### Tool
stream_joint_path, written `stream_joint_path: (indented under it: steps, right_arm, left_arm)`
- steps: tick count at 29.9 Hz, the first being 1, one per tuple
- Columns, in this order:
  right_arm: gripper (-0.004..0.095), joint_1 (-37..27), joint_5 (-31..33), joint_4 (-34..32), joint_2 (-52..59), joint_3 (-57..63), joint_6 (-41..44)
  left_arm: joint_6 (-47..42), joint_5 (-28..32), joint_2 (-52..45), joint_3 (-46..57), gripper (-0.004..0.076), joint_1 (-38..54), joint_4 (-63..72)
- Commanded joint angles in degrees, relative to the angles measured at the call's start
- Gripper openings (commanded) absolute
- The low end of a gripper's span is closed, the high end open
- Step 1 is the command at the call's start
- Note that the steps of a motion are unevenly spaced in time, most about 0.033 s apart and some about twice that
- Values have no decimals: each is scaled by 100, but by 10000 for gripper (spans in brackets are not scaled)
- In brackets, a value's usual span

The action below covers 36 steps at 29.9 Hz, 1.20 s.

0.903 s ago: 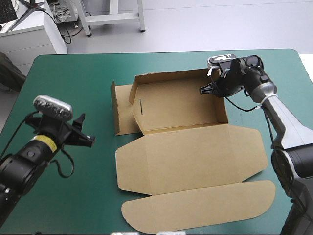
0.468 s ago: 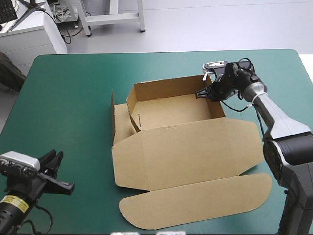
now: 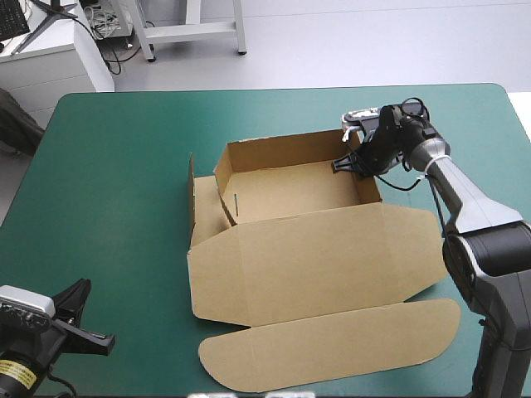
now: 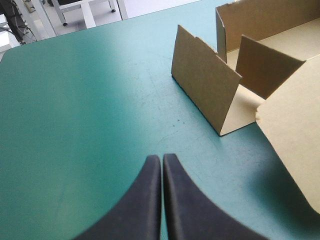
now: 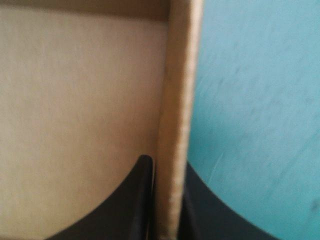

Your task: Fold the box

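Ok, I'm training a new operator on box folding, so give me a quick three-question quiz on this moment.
1. True or false: the left pincer stands open.
2. The right pincer is opening around: A) a raised wall of the box; B) a white T-shirt; C) nothing.
3. Fill in: the lid lies ___ on the teal-green cover.
Key: 1 false, it is shut and empty; 2 A; 3 flat.

Bright, even light falls from above; the box casts soft shadows on the desk, which shows pale glare in the left wrist view.
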<state>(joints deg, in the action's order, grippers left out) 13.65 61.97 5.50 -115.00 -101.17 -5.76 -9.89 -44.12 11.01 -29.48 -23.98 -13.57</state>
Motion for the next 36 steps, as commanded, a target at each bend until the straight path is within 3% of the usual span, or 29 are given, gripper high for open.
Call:
stream_joint_path:
  steps: [1,4,11,22,36]
  right_arm:
    - [287,40,991,18,173,-685,-157]
    - [363,40,992,-113,223,-1290,-147]
    - [380,40,992,-218,617,-1976,-156]
    - [474,40,999,-237,1520,-1214,-164]
    - [475,40,978,12,773,-295,-194]
  left_arm:
    - [8,373,62,-140,-6,8,-150]
    - [8,373,62,-140,-6,8,-177]
    - [8,362,62,-140,-6,8,-185]
    - [8,224,62,-140,-6,8,-339]
    - [8,224,62,-140,-6,8,-399]
